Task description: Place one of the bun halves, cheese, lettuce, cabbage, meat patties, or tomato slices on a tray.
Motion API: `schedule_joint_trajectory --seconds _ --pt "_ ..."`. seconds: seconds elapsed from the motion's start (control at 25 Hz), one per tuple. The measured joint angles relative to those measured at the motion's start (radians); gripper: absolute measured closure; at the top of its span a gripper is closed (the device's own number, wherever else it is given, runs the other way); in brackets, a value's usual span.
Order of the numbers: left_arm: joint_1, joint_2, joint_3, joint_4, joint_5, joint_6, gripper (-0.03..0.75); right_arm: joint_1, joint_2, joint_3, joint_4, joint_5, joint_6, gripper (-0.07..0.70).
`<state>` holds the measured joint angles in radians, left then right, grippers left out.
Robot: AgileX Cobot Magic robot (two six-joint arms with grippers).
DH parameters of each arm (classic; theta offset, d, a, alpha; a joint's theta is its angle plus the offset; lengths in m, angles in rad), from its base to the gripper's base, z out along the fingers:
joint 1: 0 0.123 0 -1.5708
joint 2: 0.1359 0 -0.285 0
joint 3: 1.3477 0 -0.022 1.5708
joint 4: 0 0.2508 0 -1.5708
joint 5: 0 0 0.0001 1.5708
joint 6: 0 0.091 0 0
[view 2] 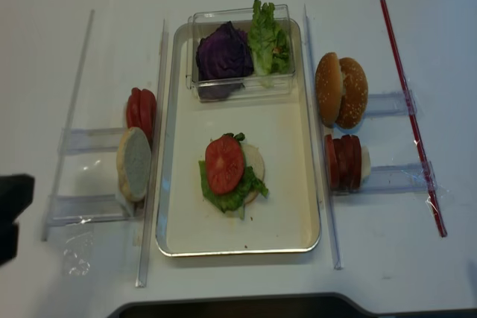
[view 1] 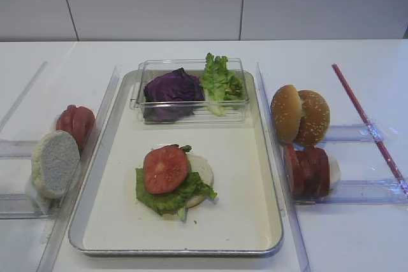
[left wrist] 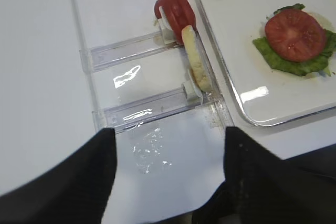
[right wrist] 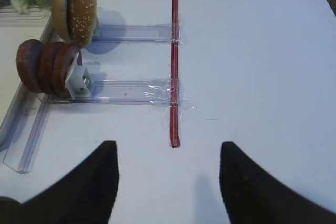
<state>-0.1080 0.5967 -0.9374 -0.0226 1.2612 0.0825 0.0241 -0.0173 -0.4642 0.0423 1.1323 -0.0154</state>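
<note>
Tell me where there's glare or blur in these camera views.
Left wrist view: bright glare patches on the tray rim and the clear plastic rack; the left gripper fingers are dark and blurred. Right wrist view: evenly lit, with the bun halves casting a bluish shadow. Realsense high view: dimmer and softer. Exterior high view: even, with a faint sheen on the tray.

We see a robot test lab rather than a kitchen: a bare white bench (view 1: 357,234) backed by plain white wall panels (view 1: 153,1), clear plastic racks (view 2: 82,210) fixed along its left and right sides, a red strip (right wrist: 174,66) taped near the right edge, and a metal tray (view 1: 115,221) squared at centre.
</note>
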Motion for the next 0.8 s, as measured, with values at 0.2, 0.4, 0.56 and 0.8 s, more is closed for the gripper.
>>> schedule_joint_trajectory --seconds 0.2,0.4,0.56,0.8 --pt "0.0 -0.153 0.082 0.023 0.008 0.0 0.267 0.0 0.0 0.0 0.0 0.0 -0.003 0.169" --pt "0.0 -0.304 0.181 0.023 0.008 -0.006 0.267 0.0 0.0 0.0 0.0 -0.002 -0.003 0.169" --pt "0.0 -0.434 0.275 0.023 -0.028 -0.04 0.267 0.0 0.0 0.0 0.0 -0.002 -0.003 0.169" --pt "0.0 -0.606 0.416 0.023 -0.119 -0.066 0.267 0.0 0.0 0.0 0.0 -0.002 -0.003 0.169"
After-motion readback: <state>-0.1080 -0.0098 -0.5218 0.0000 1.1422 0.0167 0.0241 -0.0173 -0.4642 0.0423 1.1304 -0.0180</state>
